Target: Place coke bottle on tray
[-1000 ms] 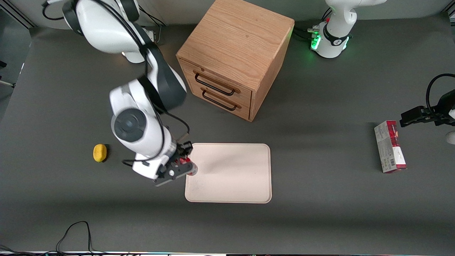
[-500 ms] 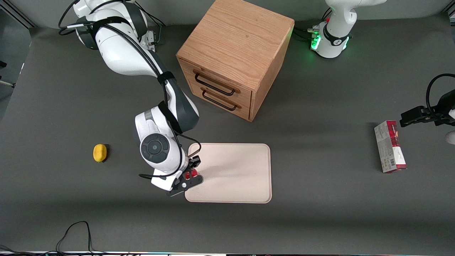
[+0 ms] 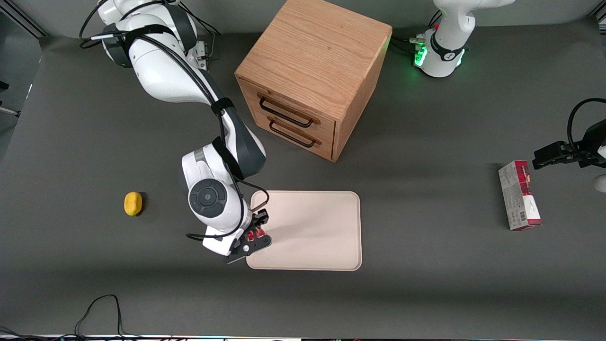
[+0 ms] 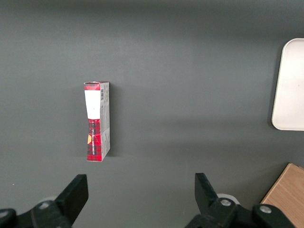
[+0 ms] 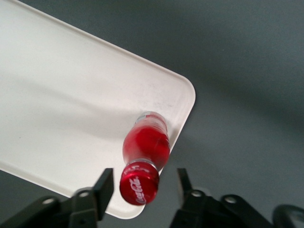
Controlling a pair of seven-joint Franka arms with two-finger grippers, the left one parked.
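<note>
Red bottle (image 5: 145, 159) stands upright on the tray (image 5: 66, 109), close inside the rim at the corner toward the working arm's end of the counter (image 3: 426, 293). The claw (image 5: 142, 190) hangs directly above it, and the wrist view looks down at a slant onto the cap and the bottle's side. Both fingers (image 5: 105, 186) stand clear of the cap, with a visible gap on each side, so the claw is parted and grips nothing. From the front the claw (image 3: 253, 233) covers most of the bottle (image 3: 255, 232). Judging by this, the bottle is placed, and a straight lift along its axis should clear it; any sideways drift risks tipping it over the rim.
</note>
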